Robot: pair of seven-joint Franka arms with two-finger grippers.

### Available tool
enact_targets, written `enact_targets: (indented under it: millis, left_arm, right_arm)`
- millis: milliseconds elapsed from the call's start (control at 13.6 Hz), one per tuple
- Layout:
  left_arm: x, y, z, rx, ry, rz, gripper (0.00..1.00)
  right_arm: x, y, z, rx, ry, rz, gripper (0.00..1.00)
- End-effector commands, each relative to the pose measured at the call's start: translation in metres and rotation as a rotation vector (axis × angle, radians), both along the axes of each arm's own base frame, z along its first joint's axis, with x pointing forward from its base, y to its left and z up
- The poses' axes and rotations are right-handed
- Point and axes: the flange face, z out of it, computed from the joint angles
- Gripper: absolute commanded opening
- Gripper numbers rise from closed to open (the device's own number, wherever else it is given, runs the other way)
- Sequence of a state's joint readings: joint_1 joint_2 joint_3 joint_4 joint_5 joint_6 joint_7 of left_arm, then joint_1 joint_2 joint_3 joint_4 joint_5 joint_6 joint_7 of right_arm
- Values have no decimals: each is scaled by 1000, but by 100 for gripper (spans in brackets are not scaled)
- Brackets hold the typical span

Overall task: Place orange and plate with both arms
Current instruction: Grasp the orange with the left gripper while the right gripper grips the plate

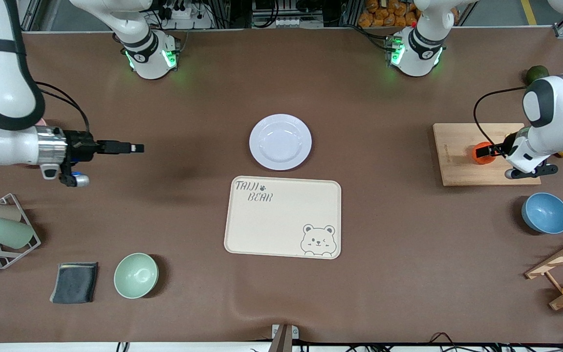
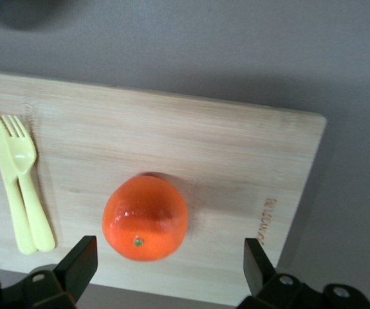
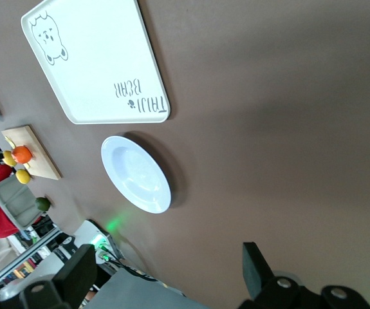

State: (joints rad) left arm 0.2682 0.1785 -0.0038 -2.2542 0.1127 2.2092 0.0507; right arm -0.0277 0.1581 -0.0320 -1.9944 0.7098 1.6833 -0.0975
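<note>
Small round red-orange orange sits on the pale wooden cutting board, stem dimple facing up toward the wrist camera, left gripper over it, fingers spread, ungrasped. Round lavender-white plate lies flat just beside the cream bear tray, farther from the front camera; right gripper moves open over bare table

Cream bear tray mid-counter (printed "TAIJI BEAR"). Wooden cutting board toward left arm's end; yellow knife and fork lie on it. Blue bowl nearer camera than board. Green bowl beside dark cloth. Cup rack at right arm's end.
</note>
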Motion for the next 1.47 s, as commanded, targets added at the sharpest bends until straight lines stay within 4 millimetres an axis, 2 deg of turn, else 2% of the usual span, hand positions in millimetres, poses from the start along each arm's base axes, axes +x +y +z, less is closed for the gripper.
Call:
enact_targets:
  millis: [0, 295, 368, 516, 663, 1032, 1105, 1179, 1400]
  left_arm:
    - [-1, 8, -13, 8, 9, -19, 100]
    - [-2, 10, -34, 13, 30, -35, 100]
    - [-2, 11, -34, 22, 32, -45, 100]
    - [-2, 11, -37, 37, 38, -67, 100]
    - [-3, 13, -47, 32, 43, -65, 100]
    - [-4, 14, -61, 24, 60, -63, 100]
    - [-4, 14, -61, 24, 60, -63, 90]
    - [-5, 14, -62, 24, 62, -63, 85]
    - [-5, 14, -64, 22, 66, -63, 78]
  right_arm:
    - [-7, 19, -29, 75, 0, -17, 100]
    - [-14, 36, -94, 218, 17, -10, 100]
    - [-16, 40, -107, 247, 28, -24, 100]
    - [-20, 55, -136, 277, 20, -25, 100]
    - [-27, 72, -168, 319, 44, -31, 100]
    - [-39, 129, -183, 400, 38, -6, 100]
    - [-41, 138, -189, 413, 44, -14, 100]
    - [-44, 151, -194, 417, 25, -12, 100]
    - [-52, 166, -217, 400, -37, 5, 100]
